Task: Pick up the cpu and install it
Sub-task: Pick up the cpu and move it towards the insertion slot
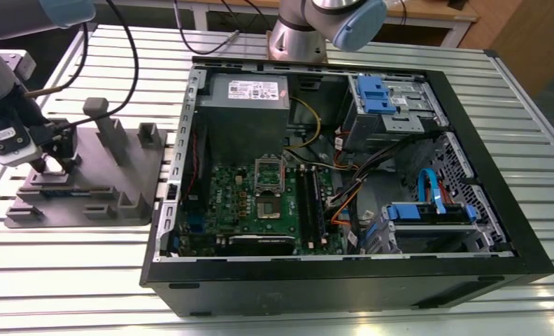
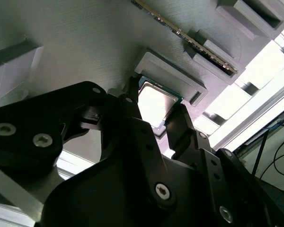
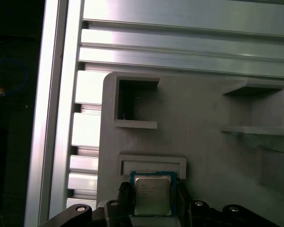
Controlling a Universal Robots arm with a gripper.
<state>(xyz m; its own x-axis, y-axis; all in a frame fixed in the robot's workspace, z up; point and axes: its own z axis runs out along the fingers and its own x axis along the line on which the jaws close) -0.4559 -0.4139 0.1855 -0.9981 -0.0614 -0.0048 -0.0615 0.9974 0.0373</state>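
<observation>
The cpu (image 3: 152,195), a small square chip with a silvery top, lies in a low pocket of the grey holder block (image 1: 118,175) at the exterior view's left. My gripper (image 1: 51,162) is down on that block. In both wrist views its two black fingers (image 3: 125,197) stand one on each side of the cpu (image 2: 154,101) and press against its edges, so the gripper (image 2: 155,103) is shut on it. The chip still rests in its pocket against a raised ledge. The motherboard socket (image 1: 269,196) lies inside the computer case with its metal frame (image 1: 269,171) swung up.
The opened computer case (image 1: 501,175) lies on a slatted metal table (image 1: 72,280), with cables, drive bays and a power supply (image 1: 249,94) around the motherboard. A memory stick (image 2: 189,38) stands in a slot of the holder block. Posts (image 1: 98,115) rise from the block near my gripper.
</observation>
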